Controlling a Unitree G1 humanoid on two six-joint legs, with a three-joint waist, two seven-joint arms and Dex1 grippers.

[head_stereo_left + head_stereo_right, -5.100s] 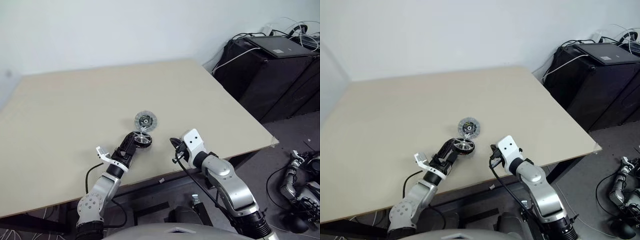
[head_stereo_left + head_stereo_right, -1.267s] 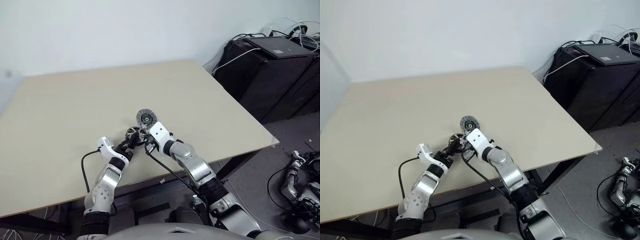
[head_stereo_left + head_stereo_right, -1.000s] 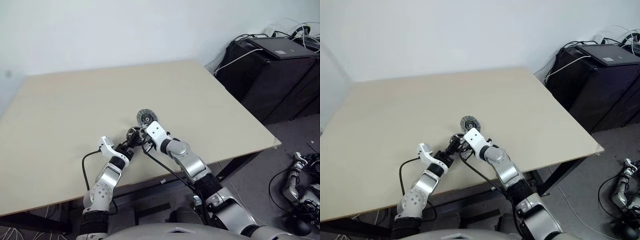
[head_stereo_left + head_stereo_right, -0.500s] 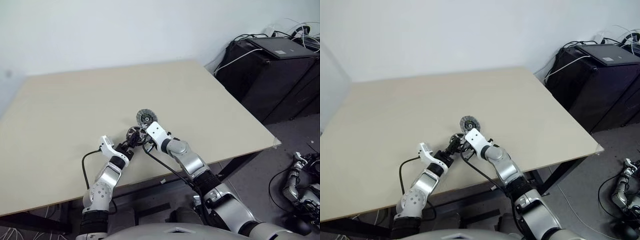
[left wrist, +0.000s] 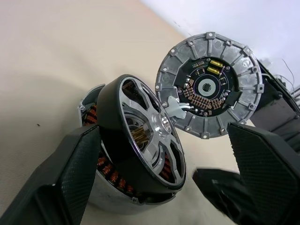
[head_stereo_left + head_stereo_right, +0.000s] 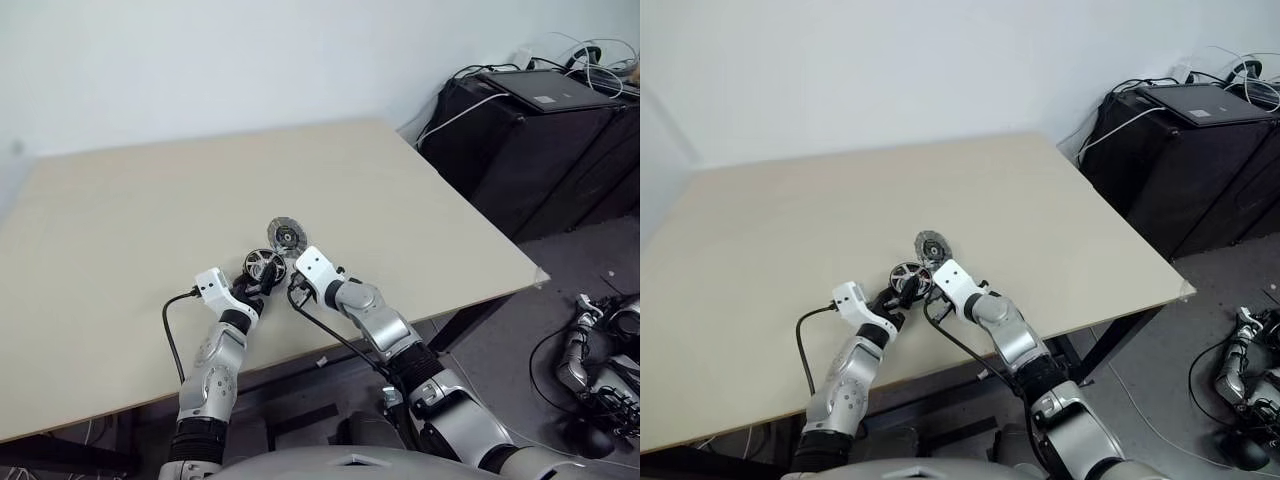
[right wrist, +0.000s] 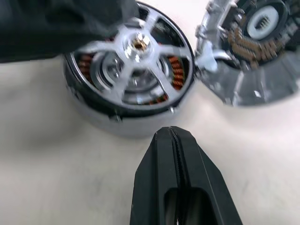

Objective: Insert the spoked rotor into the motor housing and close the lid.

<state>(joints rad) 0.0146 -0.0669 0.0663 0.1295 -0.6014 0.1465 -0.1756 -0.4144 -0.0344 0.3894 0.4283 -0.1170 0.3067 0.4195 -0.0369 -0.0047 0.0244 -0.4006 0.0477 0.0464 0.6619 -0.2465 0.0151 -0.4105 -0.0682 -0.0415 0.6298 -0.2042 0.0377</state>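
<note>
On table [image 6: 120,260] | spoked rotor [image 5: 140,140] seated tilted in motor housing [image 5: 101,185]

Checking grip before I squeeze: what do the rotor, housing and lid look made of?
Rotor: apparently bright machined metal spokes and hub inside a smooth, glossy black rim, metal or coated.
Housing: dull silver metal shell; copper-coloured wire windings show between the spokes.
Lid: matt grey, cast-looking metal rim with bolt lugs; dark centre with small components, probably a circuit board.

Black-rimmed silver spoked rotor [image 5: 140,140] (copper behind)
</note>
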